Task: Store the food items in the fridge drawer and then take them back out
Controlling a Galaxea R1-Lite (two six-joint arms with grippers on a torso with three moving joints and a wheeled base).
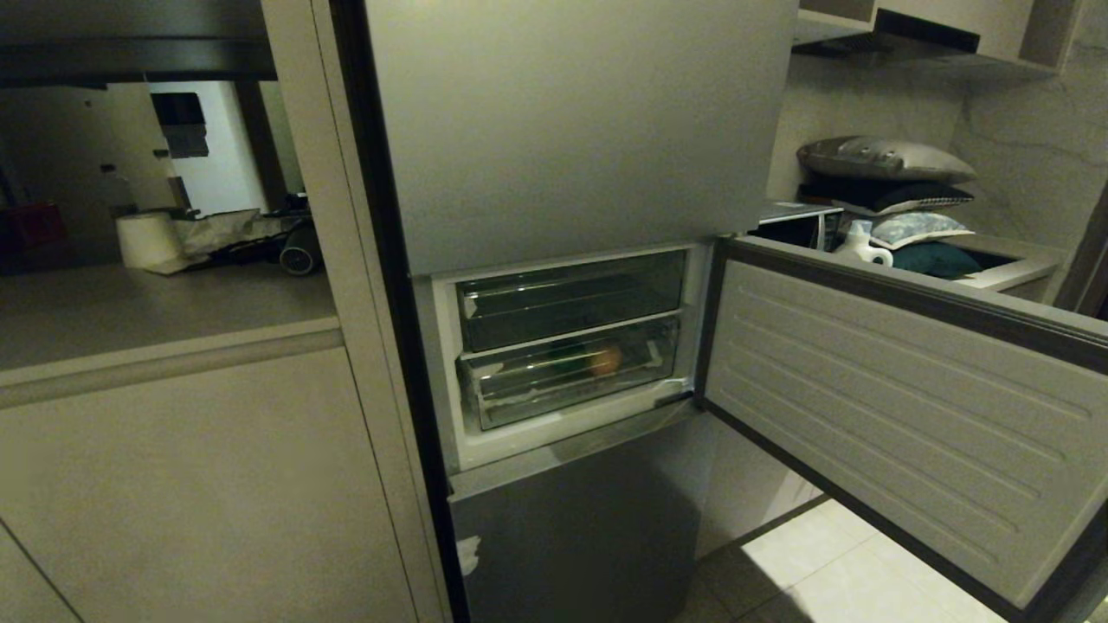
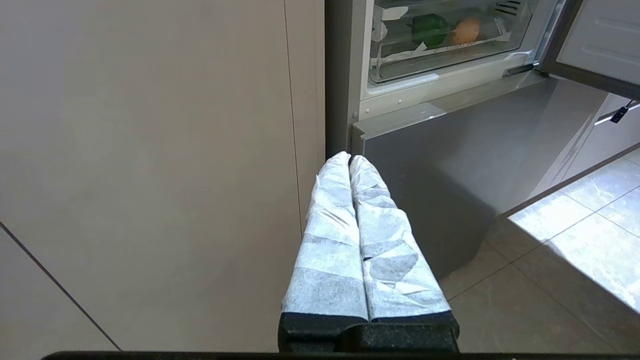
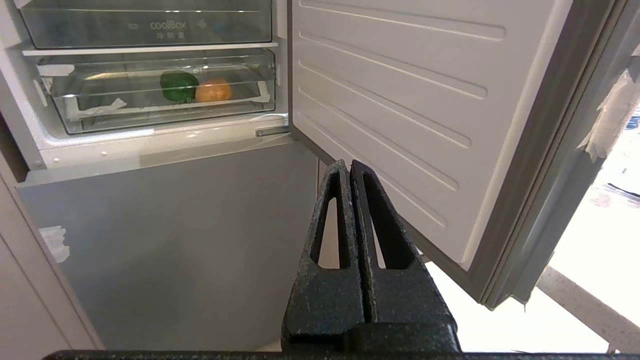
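Observation:
The fridge drawer (image 1: 563, 394) is the lower clear bin in the open fridge compartment, and it sits pushed in. Two food items lie inside it side by side: a green one (image 3: 178, 85) (image 2: 429, 29) and a round orange-brown one (image 1: 608, 359) (image 3: 213, 91) (image 2: 466, 31). My left gripper (image 2: 349, 157), its fingers wrapped in white, is shut and empty, low in front of the seam between cabinet and fridge. My right gripper (image 3: 349, 162) is shut and empty below the open door's inner edge. Neither gripper shows in the head view.
The compartment door (image 1: 900, 415) stands swung out to the right. A shallower clear tray (image 1: 571, 298) sits above the drawer. The closed lower fridge door (image 1: 580, 528) is below it. A beige cabinet (image 1: 173, 484) with a counter (image 1: 156, 303) flanks the fridge on the left.

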